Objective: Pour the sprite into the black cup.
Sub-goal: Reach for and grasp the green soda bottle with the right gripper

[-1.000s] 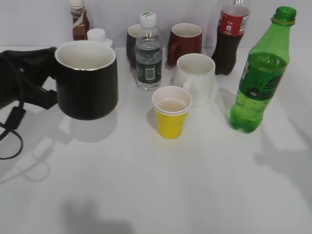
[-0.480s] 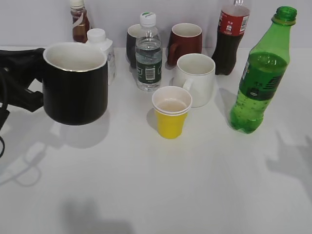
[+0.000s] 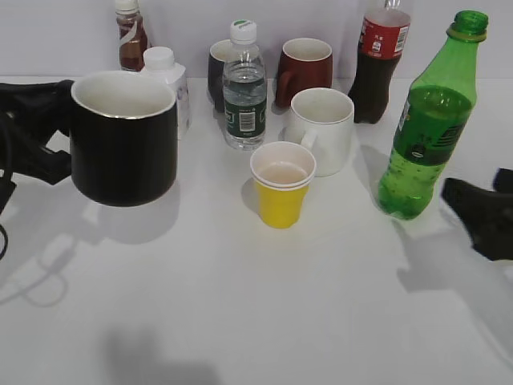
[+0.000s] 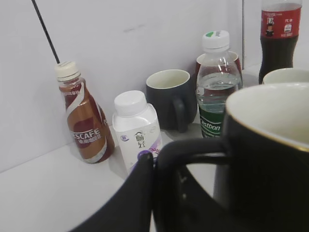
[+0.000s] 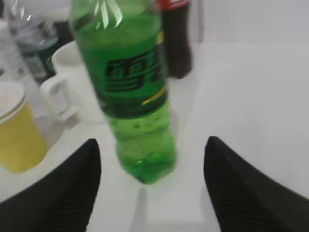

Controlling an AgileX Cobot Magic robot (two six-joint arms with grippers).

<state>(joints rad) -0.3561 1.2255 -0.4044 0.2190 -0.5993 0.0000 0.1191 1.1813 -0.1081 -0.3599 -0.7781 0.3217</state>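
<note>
Left of the yellow cup (image 3: 280,188), the left gripper (image 4: 153,166) pinches the handle of the black cup (image 3: 124,136), held above the table (image 3: 256,305). Right of it, the sprite (image 3: 425,128) stands upright; the right gripper (image 5: 152,174), spread wide, sits near its base.

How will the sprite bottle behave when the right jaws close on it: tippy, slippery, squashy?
The sprite bottle stands tall on a narrow base, so a high push probably tips it. Its smooth thin plastic may flex and slip. It looks largely full, likely heavy. The right gripper is open, short of it.
</note>
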